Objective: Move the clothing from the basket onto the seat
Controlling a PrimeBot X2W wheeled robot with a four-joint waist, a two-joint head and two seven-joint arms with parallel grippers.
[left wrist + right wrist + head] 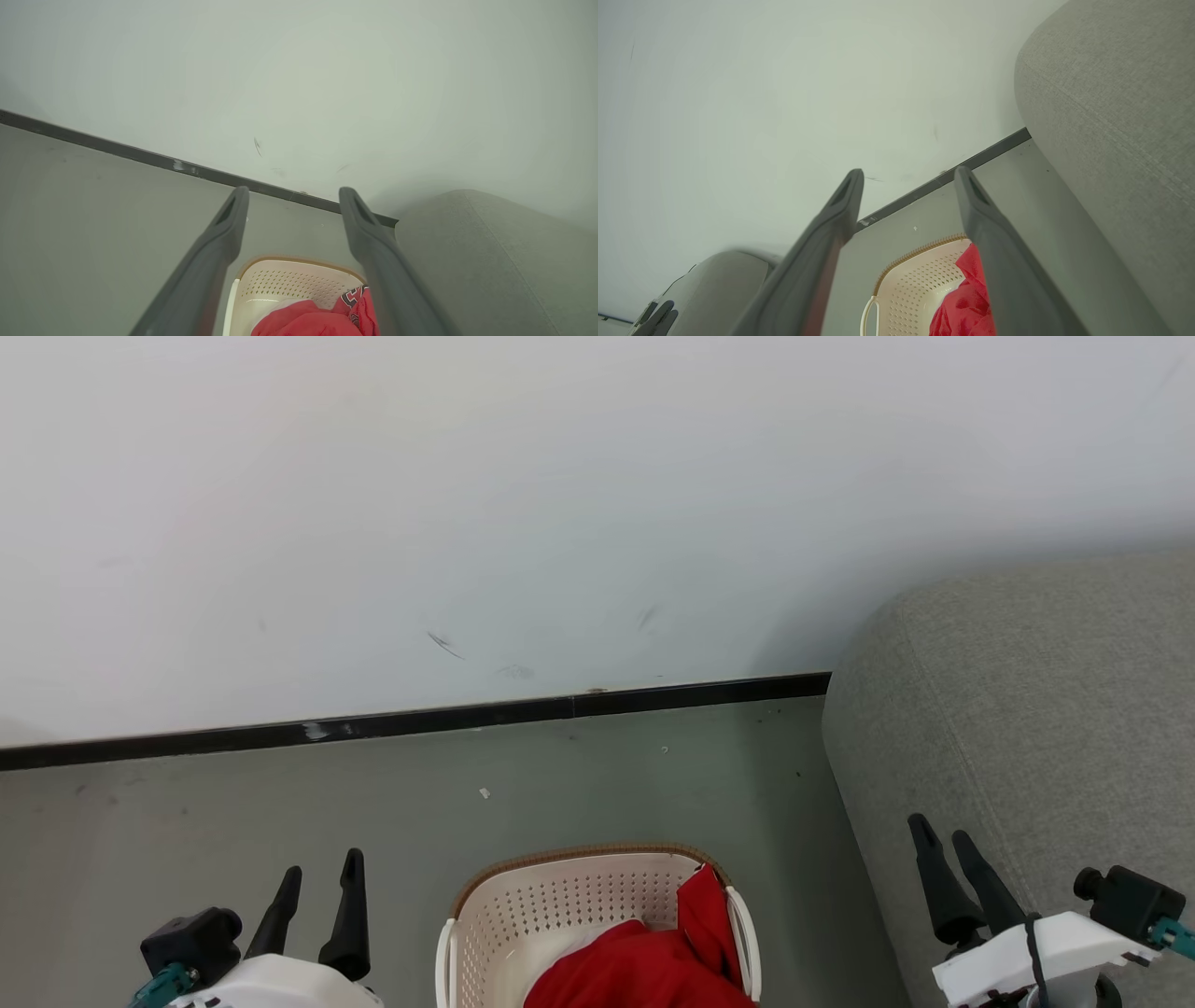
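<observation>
Right now the two dark fingers (pixel 350 915) of the left gripper (pixel 322 863) are standing well apart and pinching nothing, their tips pointing toward the white wall (pixel 467 476); the right gripper (pixel 941 831) is likewise showing its long fingers spread, with nothing between them. The left gripper is hovering over the grey-green floor (pixel 280 803), off to the left of the basket (pixel 560 896), while the right one is hanging over the rounded near edge of the seat (pixel 1027 709), on the basket's other side. Between the two grippers the cream perforated basket is sitting on the floor with its brown rim curving toward the wall, and the clothing (pixel 644 966) is lying bunched inside it, heaped against the side nearer the seat, one red fold rising up to the rim there; from the left wrist camera some black lettering is showing on that fold. The grey woven seat is standing beside the basket on the robot's right, a strip of floor separating them, and it is running back toward the wall, where a black baseboard (pixel 420 719) is lining the floor
</observation>
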